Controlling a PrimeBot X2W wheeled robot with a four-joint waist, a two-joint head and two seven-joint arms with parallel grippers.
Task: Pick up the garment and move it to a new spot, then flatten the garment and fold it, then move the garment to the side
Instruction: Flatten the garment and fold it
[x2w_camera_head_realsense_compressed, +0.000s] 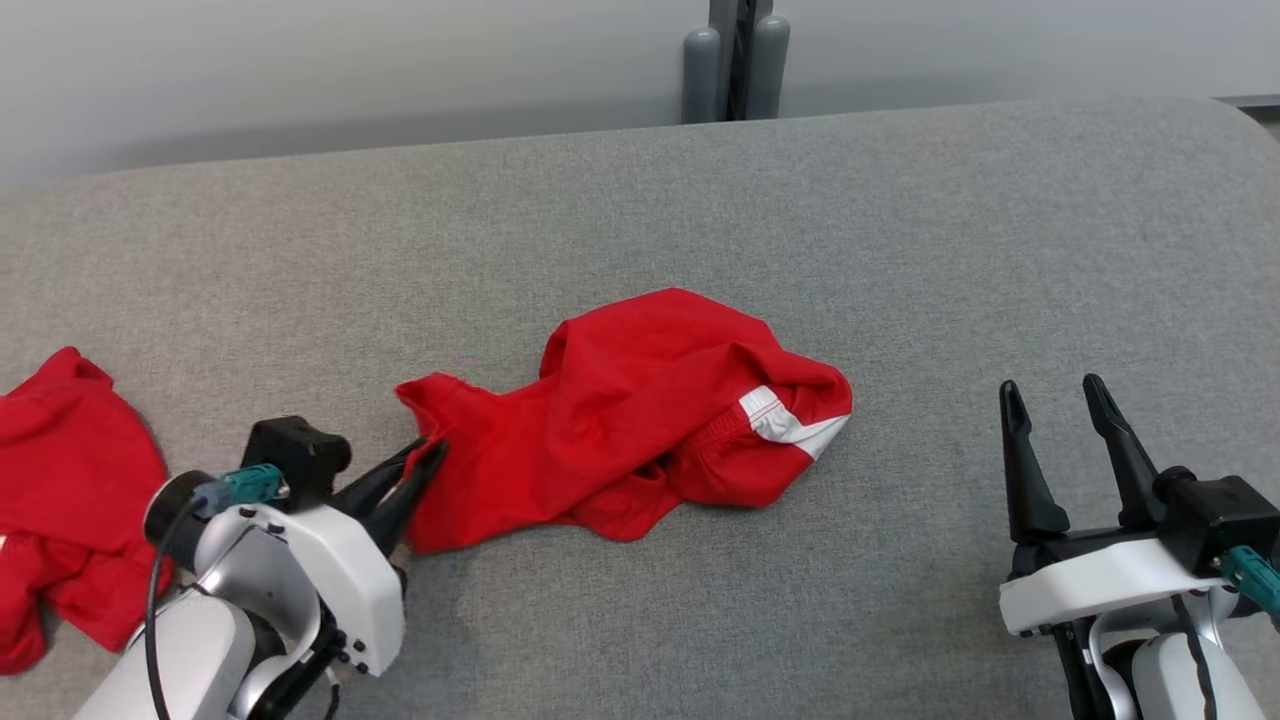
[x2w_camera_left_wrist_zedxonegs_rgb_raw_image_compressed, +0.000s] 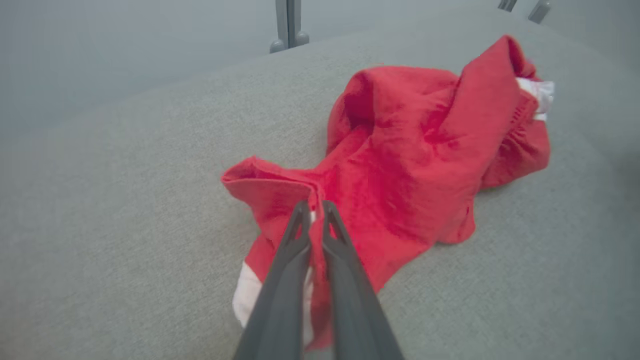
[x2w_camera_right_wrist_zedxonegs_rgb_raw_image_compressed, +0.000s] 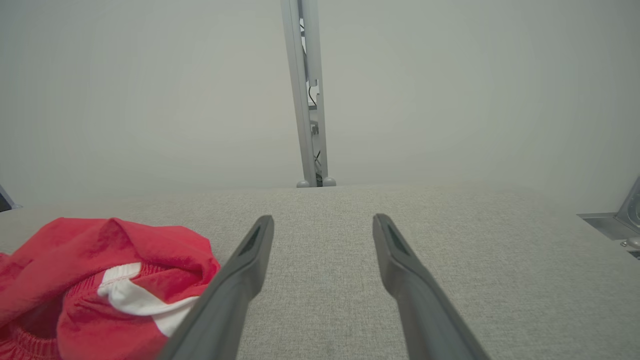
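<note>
red garment (x2w_camera_head_realsense_compressed: 640, 400) pinched by left end effector (x2w_camera_head_realsense_compressed: 432, 452), right end effector (x2w_camera_head_realsense_compressed: 1050, 385) spread

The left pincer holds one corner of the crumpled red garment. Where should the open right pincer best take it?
Probably the bunched end with the white stripe of the crumpled red cloth garment, approached from the robot's right: that thick fold stands raised and faces the open right pincer.

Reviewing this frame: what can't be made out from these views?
Head view: second red cloth is cut off by the left edge and partly covered by the left arm.
All views: garment is crumpled; its own folds hide its shape.
Left wrist view: fingers of the left gripper cover the pinched edge.
</note>
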